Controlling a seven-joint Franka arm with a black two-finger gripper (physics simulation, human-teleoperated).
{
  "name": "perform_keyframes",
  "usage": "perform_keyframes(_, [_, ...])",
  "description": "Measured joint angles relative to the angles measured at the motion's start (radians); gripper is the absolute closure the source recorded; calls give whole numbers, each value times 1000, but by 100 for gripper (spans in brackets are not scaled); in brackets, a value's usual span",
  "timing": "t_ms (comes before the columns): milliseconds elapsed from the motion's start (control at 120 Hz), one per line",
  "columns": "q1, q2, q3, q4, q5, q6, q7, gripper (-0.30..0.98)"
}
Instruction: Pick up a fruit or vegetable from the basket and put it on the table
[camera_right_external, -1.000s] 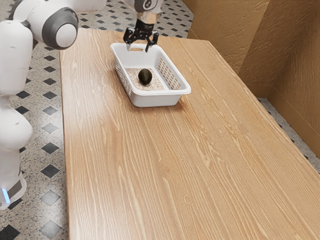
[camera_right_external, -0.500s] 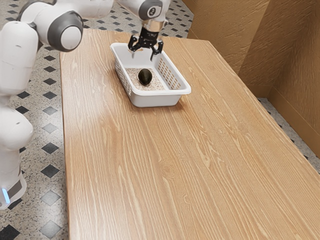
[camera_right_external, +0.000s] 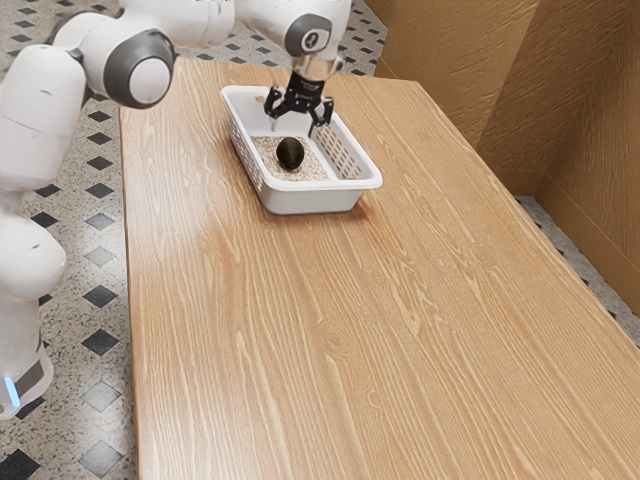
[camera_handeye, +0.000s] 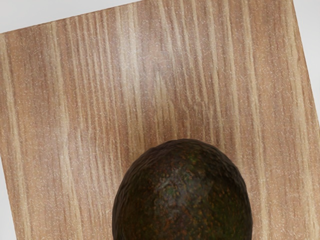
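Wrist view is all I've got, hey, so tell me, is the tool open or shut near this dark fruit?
Observer: Open. In the exterior view the tool's fingers stand apart.
Operator: Okay, and what do the sides around the fruit look like?
Observer: They belong to a white basket, with rows of holes in its long sides.
Operator: Where's that basket standing?
Observer: On the wooden table, near its far end as the exterior view shows it.
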Motion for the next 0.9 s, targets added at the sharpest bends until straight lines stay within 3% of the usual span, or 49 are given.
perform_keyframes(900, [55,103,-63,-2,-5,58,28,4])
